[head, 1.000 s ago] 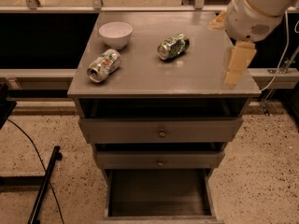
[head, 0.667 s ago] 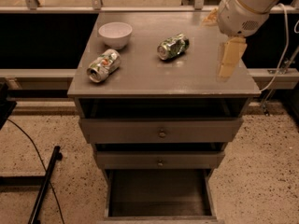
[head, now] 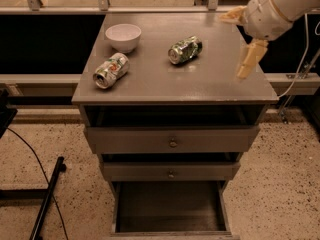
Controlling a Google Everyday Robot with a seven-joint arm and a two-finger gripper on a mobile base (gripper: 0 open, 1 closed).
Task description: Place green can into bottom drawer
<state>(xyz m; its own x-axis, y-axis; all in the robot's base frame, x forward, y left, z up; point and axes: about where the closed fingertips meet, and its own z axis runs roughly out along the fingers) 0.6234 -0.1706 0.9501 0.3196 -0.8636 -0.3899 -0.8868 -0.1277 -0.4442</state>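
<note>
The green can (head: 185,49) lies on its side on the cabinet top (head: 200,84), right of the middle. My gripper (head: 241,38) hangs over the top's right part, to the right of the can and apart from it. It is open and empty, with one beige finger (head: 249,59) pointing down and the other (head: 232,16) pointing left. The bottom drawer (head: 116,209) is pulled out below, showing a dark bare floor.
A white bowl (head: 123,36) stands at the back left of the top. A silver-white can (head: 111,70) with red and green marks lies on its side in front of it. Two shallower drawers with round knobs (head: 172,143) (head: 170,174) sit slightly open. A black stand leg (head: 47,199) lies on the floor at left.
My gripper has shifted a little to the left over the cabinet's right edge. Both cans, the bowl and the drawers have not moved.
</note>
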